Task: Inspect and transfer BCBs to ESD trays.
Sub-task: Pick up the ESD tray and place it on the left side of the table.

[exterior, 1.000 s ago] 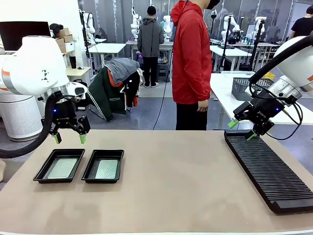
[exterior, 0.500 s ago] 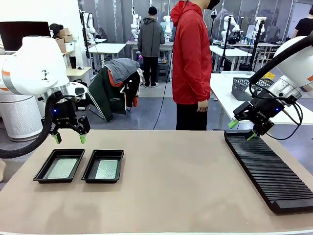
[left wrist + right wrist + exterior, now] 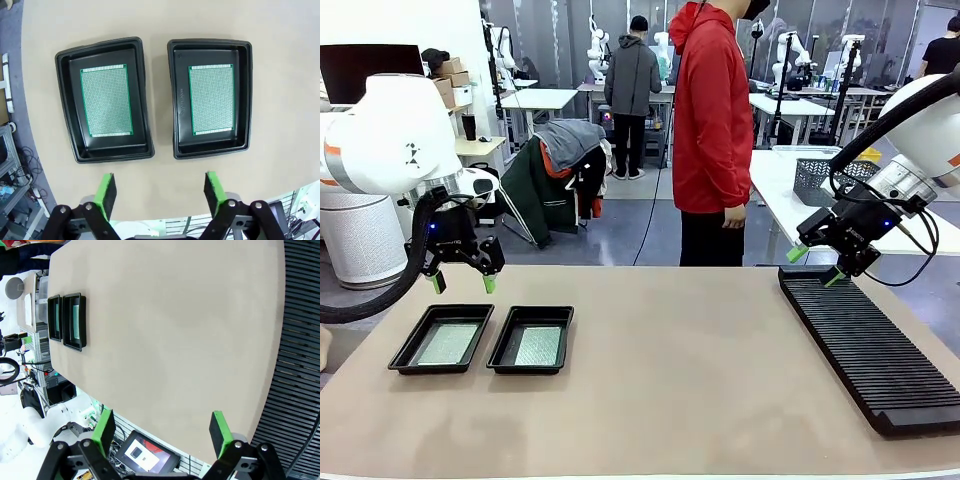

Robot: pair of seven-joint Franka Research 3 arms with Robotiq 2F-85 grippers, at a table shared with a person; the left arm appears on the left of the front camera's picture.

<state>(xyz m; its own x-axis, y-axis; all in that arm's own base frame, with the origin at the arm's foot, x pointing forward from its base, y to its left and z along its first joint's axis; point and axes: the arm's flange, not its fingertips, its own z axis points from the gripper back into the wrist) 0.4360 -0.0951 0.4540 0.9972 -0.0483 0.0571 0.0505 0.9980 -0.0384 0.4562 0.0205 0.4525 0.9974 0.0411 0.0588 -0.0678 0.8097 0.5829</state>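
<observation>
Here, two trays [image 3: 485, 339] set side by side near the table's [image 3: 670, 380] left edge, a PCB [image 3: 106, 101] laid in each, left gripper [image 3: 460, 283] held wide and empty above them, right gripper [image 3: 813, 265] spread wide over the rack's [image 3: 868, 345] far end, broad bare tabletop between.

Two shallow black rectangular plastic trays with raised rims sit side by side on the tan table: one on the left [image 3: 441, 339] and one on the right [image 3: 531, 339]. Two thin flat pale-green perforated boards are counted, one [image 3: 106, 101] lying in one tray and one [image 3: 211, 99] lying in the other, a single board per tray. One long black ribbed slotted rack [image 3: 870, 345] lies at the table's right side. One grey wire mesh basket [image 3: 817, 179] stands on the white table behind.
</observation>
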